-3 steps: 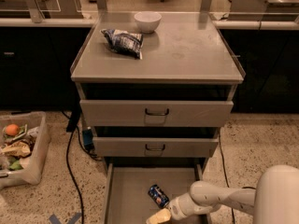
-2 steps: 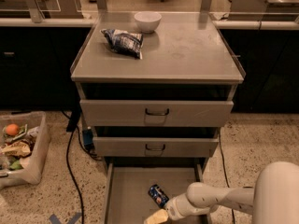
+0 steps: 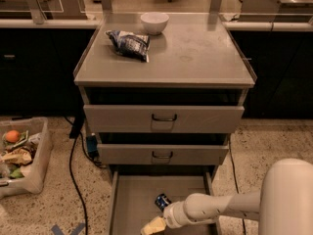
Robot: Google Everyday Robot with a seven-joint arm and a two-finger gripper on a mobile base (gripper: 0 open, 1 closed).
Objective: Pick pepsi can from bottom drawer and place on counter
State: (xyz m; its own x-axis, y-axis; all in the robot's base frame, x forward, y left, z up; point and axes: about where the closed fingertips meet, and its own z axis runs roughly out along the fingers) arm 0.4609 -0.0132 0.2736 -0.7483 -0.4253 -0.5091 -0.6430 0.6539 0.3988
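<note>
The arm [image 3: 220, 207] comes in from the lower right, its big white shell cut off by the right and bottom edges, and reaches left into the open drawer [image 3: 131, 199]. The gripper [image 3: 152, 226] shows only as a pale yellowish tip low over the drawer floor, near the front, and the bottom edge cuts it off. I cannot tell whether it is open or closed, but it has hold of nothing.

The can [image 3: 162, 200] is inside the drawer, towards the middle of the floor, just above and to the right of the gripper. It looks tilted or on its side. Only a small dark-blue patch with a pale mark shows, because the rounded wrist of the arm sits right against its lower right side and hides the rest. Whether the arm touches it cannot be made out.

The front of the drawer runs out of view at the bottom, and its back lies in shadow under the middle drawer [image 3: 162, 154]. The top drawer [image 3: 164, 119] juts out slightly too.

On the counter [image 3: 200, 53] a crinkled bag [image 3: 128, 43] lies at the left rear, with a white bowl [image 3: 154, 22] near it at the back edge. On the floor at the left stands a bin [image 3: 36, 153], cropped by the edge; its contents are a jumble, hard to name
</note>
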